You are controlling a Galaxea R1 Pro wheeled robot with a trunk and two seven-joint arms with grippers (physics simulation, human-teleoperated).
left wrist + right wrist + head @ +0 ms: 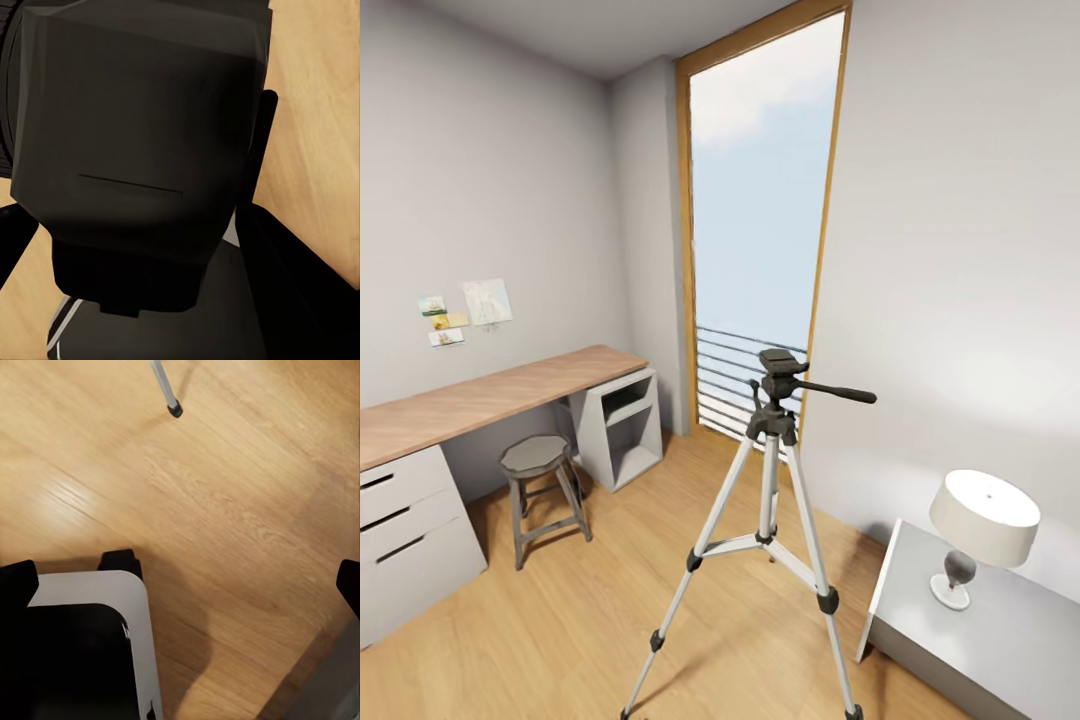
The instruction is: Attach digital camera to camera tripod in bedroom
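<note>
A: Item one, nearest the lens: digital camera (142, 150), a black body across the upper left of the left wrist frame, dark fingers (259, 157) flanking it.

B: State of the left end effector?

A: Clenched on the digital camera, by my reading. Rigid shell, probably light; hold the body flanks, off the lens.

B: Item two?

A: Camera tripod (770, 480), lower centre of the head frame, standing on the plank floor (560, 640), mounting head bare, pan handle pointing right. Thin legs; likely tips if pushed sideways, so press the camera straight down.

B: Right end effector?

A: Open and empty; one tripod foot (175, 410) sits at the top of its frame.

B: Surroundings?

A: Stool (540, 490) and counter (490, 400) left, window (760, 220) behind, lamp (980, 530) lower right.
</note>
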